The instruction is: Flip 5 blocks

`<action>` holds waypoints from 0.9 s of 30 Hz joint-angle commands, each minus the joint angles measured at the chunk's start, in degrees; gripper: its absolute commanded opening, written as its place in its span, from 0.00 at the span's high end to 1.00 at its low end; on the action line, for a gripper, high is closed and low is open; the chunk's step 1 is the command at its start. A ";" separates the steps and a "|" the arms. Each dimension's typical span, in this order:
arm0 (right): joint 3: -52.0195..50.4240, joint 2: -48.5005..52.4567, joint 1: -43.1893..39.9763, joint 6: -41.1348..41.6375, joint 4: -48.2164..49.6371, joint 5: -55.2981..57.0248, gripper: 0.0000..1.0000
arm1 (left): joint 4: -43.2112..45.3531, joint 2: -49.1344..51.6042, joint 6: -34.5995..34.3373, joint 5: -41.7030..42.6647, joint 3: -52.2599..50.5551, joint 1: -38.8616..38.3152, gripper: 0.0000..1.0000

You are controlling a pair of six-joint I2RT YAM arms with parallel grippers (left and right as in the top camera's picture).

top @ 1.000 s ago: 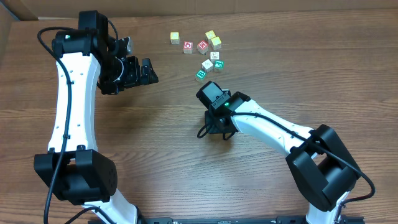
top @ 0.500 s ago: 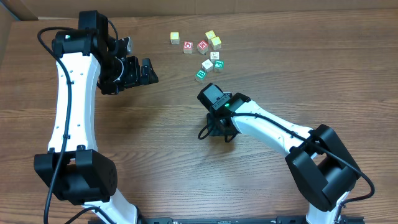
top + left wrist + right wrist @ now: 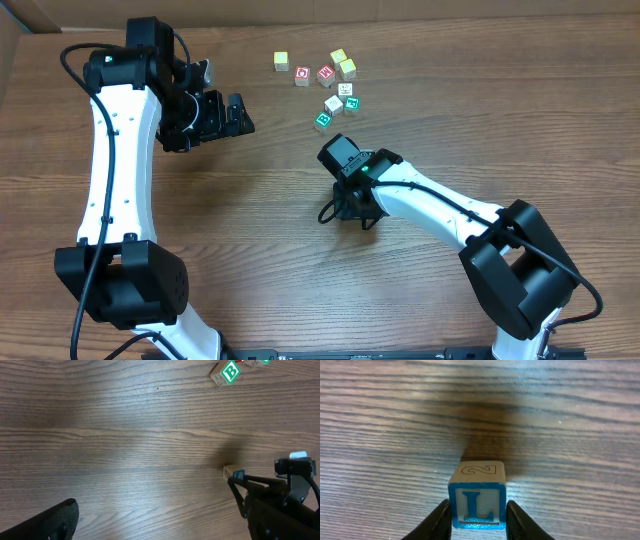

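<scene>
My right gripper (image 3: 478, 521) is shut on a small block (image 3: 476, 501) with a blue-framed letter L face, its fingers pressed on both sides, low over the wood. The face above the L shows an outlined 2. Overhead, that gripper (image 3: 346, 210) covers the block at mid-table. The left wrist view shows the held block (image 3: 230, 472) at the right gripper's tips. Other blocks lie in a cluster at the back: a green one (image 3: 323, 120), another green one (image 3: 351, 104) and two white ones (image 3: 333, 103). My left gripper (image 3: 240, 115) hangs open and empty at the left, away from them.
Red-faced cubes (image 3: 302, 76) and plain yellow cubes (image 3: 281, 61) sit in the same cluster at the back. A green B block (image 3: 229, 372) shows at the top of the left wrist view. Brown cardboard borders the table's far left corner (image 3: 12, 40).
My right gripper has edged slightly toward the near side with the block still in it. The left arm has not moved.
</scene>
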 commanded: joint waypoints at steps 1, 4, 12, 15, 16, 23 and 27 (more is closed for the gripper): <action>2.69 -0.81 -0.22 0.61 -1.01 -0.44 0.57 | 0.09 0.61 0.63 -0.22 1.14 -0.37 0.00; 3.69 -0.81 -0.22 0.63 -1.88 -0.46 0.43 | 0.09 0.61 0.63 -0.22 1.14 -0.37 0.00; 6.71 -1.03 -1.42 0.17 -3.39 -0.50 0.27 | 0.09 0.61 0.63 -0.22 1.14 -0.37 0.00; 12.33 -1.03 -4.37 -1.73 -7.58 -0.92 0.25 | 0.09 0.61 0.66 -0.22 1.14 -0.37 0.00; 13.75 -1.03 -5.51 -1.90 -8.55 -0.92 0.24 | 0.09 0.61 0.63 -0.22 1.14 -0.37 0.00; 18.12 -1.01 -17.27 -3.63 -9.38 -1.57 0.11 | 0.09 0.61 0.66 -0.22 1.14 -0.37 0.00; 18.10 -0.90 -24.02 -7.10 -6.45 -6.12 0.11 | 0.09 0.61 0.63 -0.22 1.14 -0.37 0.00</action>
